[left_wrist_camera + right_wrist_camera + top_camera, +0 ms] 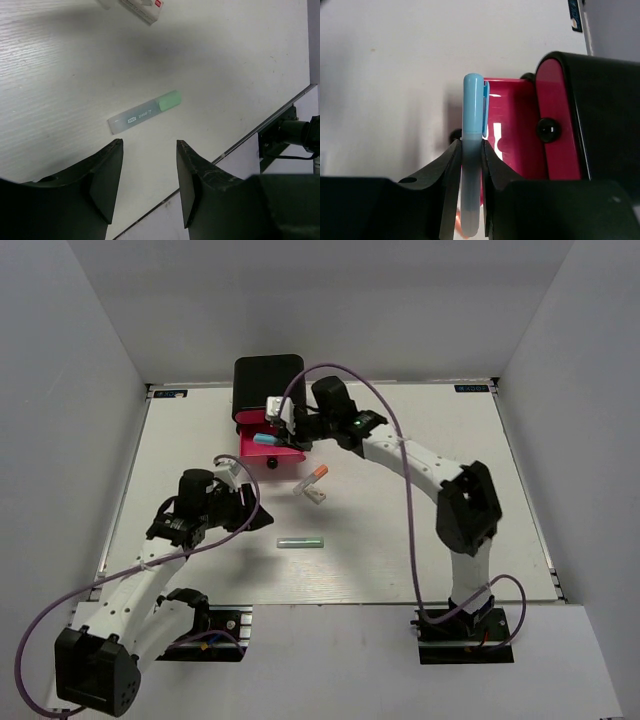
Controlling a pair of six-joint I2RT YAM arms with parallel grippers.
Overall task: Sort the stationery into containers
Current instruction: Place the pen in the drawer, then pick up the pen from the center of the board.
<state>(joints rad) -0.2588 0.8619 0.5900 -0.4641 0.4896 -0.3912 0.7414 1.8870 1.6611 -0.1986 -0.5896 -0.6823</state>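
Grey walls (90, 360) stand around the white table (450, 540), and on it both arms reach forward. The right gripper (471, 150) is closed narrow on a light blue pen (473, 110), which stands straight between the two black fingers with its capped end pointing away from the wrist. Just behind the pen, in the right wrist view, is the open drawer (507, 130), pink-red inside, and beside it a closed drawer (555, 100) with a round black knob (547, 130), both in the black cabinet (605, 100). From above, the pen (264, 439) hangs over the pulled-out drawer (272, 455) at the far side of the table. The left gripper (149, 145) is half open and holds nothing; it hovers over bare table, and the green marker (145, 112) lies flat just ahead of its fingertips. Further out, between the marker and the cabinet, an orange-tipped pen (316, 476) lies with a small white piece (312, 492) just beside it; I cannot tell if they touch. A purple cable (400, 440) arches over the right arm.
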